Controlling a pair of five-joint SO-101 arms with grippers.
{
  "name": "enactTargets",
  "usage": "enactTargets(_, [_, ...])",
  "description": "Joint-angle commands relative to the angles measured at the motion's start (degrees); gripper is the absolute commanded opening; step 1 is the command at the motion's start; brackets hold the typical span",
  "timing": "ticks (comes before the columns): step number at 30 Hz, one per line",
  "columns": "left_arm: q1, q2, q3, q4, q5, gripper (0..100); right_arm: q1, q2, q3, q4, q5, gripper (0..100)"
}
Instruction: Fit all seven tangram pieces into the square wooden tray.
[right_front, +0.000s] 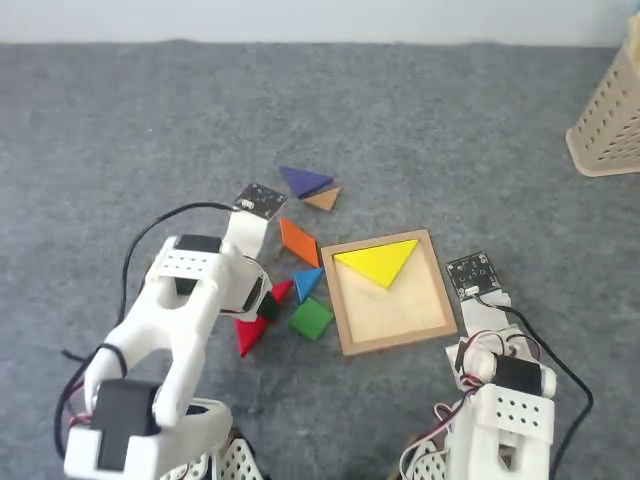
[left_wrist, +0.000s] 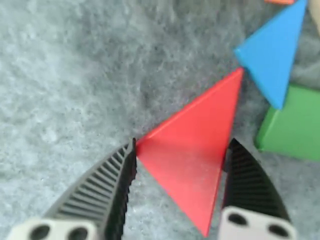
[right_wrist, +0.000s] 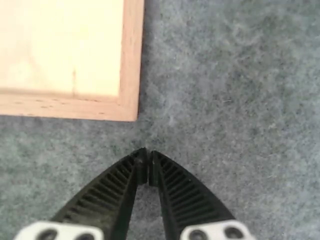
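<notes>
On the grey table (right_front: 120, 130), just beside the square wooden tray (right_front: 390, 342), lies the red triangle (left_wrist: 192, 150), and that is the piece you have in hand. Treat it as a thin, stiff, light block with smooth painted faces. It will not bend, but it can twist or squirt out if pinched at a point. From the left wrist view, one finger meets a sharp corner and the other a straight edge, which I judge a poor hold. You would do better across two edges near the middle.

Your left claw (left_wrist: 183, 145) stands about half open, with its jaws set to the width of the piece. Both appear to touch it, so I take it as gripping the red triangle, which lies flat.

Near it you have the blue triangle (left_wrist: 275, 55), almost tip to tip with the red, and the green square (left_wrist: 292, 125) just beyond. In the high view the orange parallelogram (right_front: 298, 240) sits close to the tray's corner. The purple triangle (right_front: 304, 180) and the tan triangle (right_front: 323, 198) sit together farther off. Only the yellow triangle (right_front: 378, 264) lies inside the tray, against one rim, so most of the task remains.

Your right claw (right_wrist: 148, 152) is pinched together on nothing, hanging over bare table near a tray corner. A slatted basket (right_front: 610, 110) stands well apart.
</notes>
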Motion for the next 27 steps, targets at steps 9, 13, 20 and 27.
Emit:
enactTargets(9, [0.00,-0.35,2.68,-1.05,-2.99,27,-0.40,-1.10,-0.35,-1.01,0.79,1.3])
enactTargets(13, [0.35,2.11,2.24,-0.44,-2.55,27,-0.31,-1.10,-0.35,-1.01,0.79,1.3])
enactTargets(20, [-0.09,11.34,-4.44,2.37,-2.55,27,-0.48,-1.10,-0.35,-1.01,0.79,1.3])
enactTargets(27, [-0.09,7.74,-1.45,1.85,-2.55,25,-0.48,-1.10,-0.35,-1.01,0.79,1.3])
